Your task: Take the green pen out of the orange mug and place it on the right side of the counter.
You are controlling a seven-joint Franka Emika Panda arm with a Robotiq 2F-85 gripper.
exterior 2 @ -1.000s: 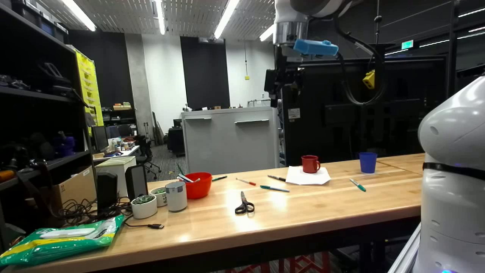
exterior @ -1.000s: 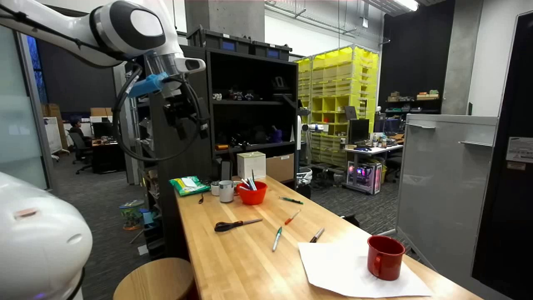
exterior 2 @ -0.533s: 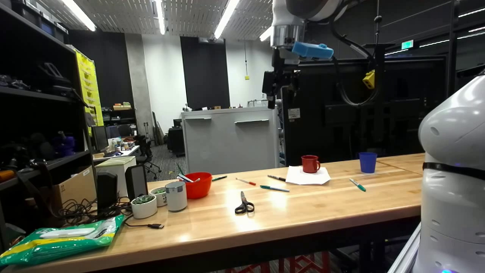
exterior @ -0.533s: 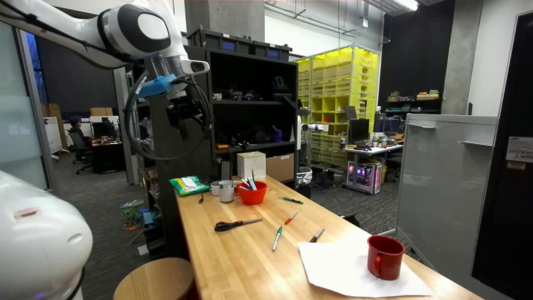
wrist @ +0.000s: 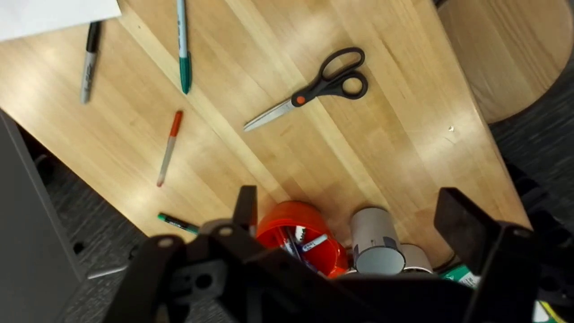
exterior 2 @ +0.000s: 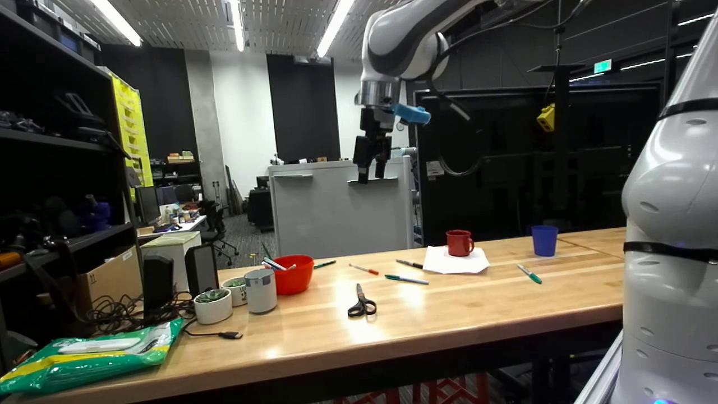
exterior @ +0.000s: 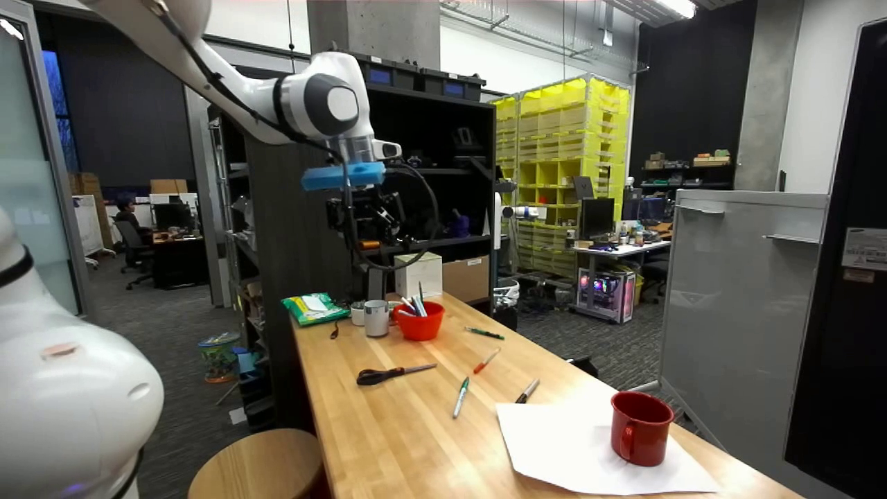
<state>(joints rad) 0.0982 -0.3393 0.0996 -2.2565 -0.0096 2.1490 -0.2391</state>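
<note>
Hovers over the long light-wood counter (exterior 2: 449,308) with black two-fingered gripper (exterior 2: 372,175) spread wide, gripping nothing. Shows thin dark-green pen (exterior 2: 266,249) among other pens (wrist: 315,242) inside rounded bright orange-red mug (exterior 2: 294,276)

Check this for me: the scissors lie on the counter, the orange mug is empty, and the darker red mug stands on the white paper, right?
Not quite: the orange mug isn't empty. The wrist view shows several pens in it. The rest holds: the scissors lie on the counter, and the darker red mug stands on the white paper.
</note>
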